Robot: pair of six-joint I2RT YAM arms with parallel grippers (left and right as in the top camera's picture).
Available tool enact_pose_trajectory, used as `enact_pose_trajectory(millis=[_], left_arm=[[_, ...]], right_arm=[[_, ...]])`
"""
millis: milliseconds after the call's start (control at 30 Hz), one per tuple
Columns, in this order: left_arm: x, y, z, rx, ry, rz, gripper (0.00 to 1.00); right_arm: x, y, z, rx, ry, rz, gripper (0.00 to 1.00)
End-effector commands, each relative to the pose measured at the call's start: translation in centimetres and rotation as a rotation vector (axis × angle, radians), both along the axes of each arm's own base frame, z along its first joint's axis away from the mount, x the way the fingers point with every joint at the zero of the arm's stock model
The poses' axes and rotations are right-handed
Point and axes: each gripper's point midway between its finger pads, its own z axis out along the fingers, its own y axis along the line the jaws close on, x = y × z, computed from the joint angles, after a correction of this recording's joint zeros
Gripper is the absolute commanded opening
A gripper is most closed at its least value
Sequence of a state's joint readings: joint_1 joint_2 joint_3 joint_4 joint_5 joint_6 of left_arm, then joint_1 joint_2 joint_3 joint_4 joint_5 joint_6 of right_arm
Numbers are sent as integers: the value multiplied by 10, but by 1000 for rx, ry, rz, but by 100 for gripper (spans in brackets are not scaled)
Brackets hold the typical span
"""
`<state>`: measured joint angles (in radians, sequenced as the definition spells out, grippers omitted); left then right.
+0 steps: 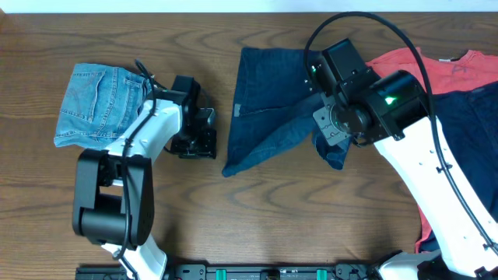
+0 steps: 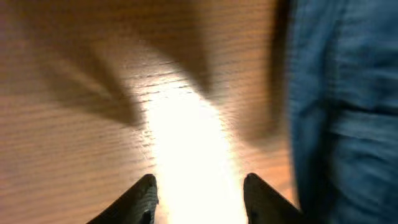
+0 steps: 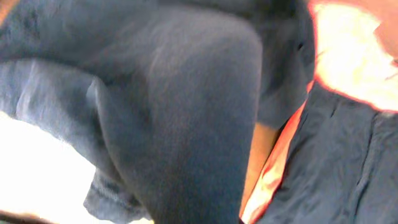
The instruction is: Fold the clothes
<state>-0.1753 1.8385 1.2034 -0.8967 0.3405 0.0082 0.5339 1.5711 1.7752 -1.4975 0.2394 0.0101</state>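
Folded light-blue denim shorts (image 1: 97, 105) lie at the far left. My left gripper (image 1: 198, 132) hovers just right of them; in its wrist view the gripper (image 2: 200, 190) is open over bare wood, with blue cloth (image 2: 342, 112) along the right edge. A dark navy garment (image 1: 268, 101) is spread at the centre, one corner pulled up. My right gripper (image 1: 334, 128) is over its right side, shut on a bunch of it. Navy fabric (image 3: 174, 112) drapes over the right wrist view and hides the fingers. The coral-red T-shirt (image 1: 436, 66) lies far right, beneath more navy cloth (image 1: 471, 124).
The wooden table (image 1: 257, 218) shows bare wood in front of the garments. A black cable (image 1: 366, 19) loops above the right arm. The arm bases sit along the near edge (image 1: 280, 271).
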Motion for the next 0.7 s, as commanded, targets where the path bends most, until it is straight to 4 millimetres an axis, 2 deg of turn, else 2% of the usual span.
enact_pose_trajectory(millis=[0,100,267,567,667], left_arm=[[12,-8,36,-77,-85,2,52],[7,-17,43,-128,-75,1,57],[-10,-27,43,-178,-6,-5,65],[-56,-29,18,-142,157,30,72],[-65,-27,0,-121,203,140,73]], right_arm=[[-17,-3,-24,-48,149,53,1],[-31,-10,-44,-106,261,49,1],[-30,-5,-66,-95,306,-27,1],[-14,8,-69,-14,244,-130,1],[-13,8,-69,-11,241,-137,1]])
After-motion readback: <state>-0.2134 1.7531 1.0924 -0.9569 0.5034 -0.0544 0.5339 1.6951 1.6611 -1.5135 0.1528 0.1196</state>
